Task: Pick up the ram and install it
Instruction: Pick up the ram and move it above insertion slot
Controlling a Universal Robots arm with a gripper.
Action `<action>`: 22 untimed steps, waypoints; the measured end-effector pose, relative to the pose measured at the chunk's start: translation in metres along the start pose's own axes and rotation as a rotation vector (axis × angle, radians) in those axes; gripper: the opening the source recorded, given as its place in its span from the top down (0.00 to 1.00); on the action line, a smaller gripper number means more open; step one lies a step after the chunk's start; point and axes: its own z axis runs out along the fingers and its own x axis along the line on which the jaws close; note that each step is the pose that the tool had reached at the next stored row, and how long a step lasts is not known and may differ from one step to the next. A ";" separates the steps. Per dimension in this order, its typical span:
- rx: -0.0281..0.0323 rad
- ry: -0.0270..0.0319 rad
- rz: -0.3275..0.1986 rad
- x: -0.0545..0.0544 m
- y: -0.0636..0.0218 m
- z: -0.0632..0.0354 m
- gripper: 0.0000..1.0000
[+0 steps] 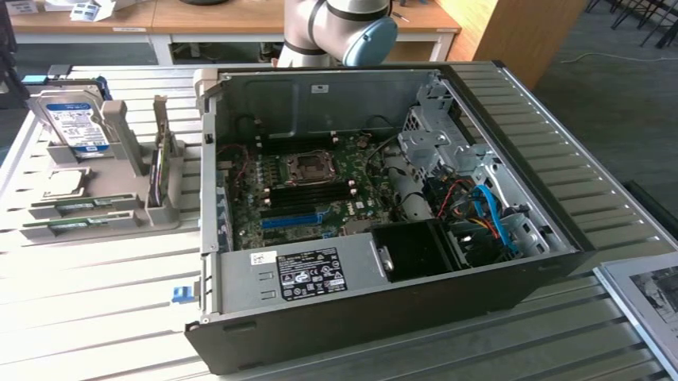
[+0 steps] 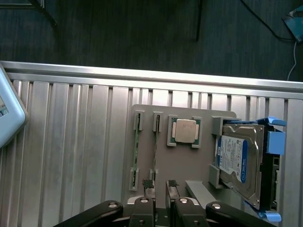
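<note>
The pincer point(image 2: 160, 183) hangs over the end of a grey holder point(image 2: 189, 163) on the slatted bench point(image 2: 71, 142), fingers apart and gripping nothing. The ram point(image 2: 155, 146) stands on edge in the holder's clips, one end just by the fingertips. A second stick point(image 2: 136, 149) sits beside it.

There are two ram sticks: the first ram stick point(image 2: 136, 151) and the second ram stick point(image 2: 155, 151). There is one hard drive point(image 2: 235, 161), one square chip point(image 2: 184, 131) and one grey holder point(image 2: 199, 161). There is one open computer case point(image 1: 350, 317), one table point(image 1: 106, 302), one robot arm point(image 1: 339, 32) and one gripper point(image 2: 160, 185) with two fingers point(image 2: 147, 183).
</note>
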 end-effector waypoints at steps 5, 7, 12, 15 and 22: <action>0.0002 -0.0001 0.000 0.000 -0.0001 0.0005 0.76; 0.0001 0.0000 0.000 0.000 -0.0001 0.0022 0.76; 0.0000 0.0000 0.000 0.000 -0.0003 0.0077 0.76; 0.0001 0.0000 0.000 0.001 -0.0005 0.0118 0.76; 0.0001 0.0000 0.000 0.001 -0.0009 0.0221 0.76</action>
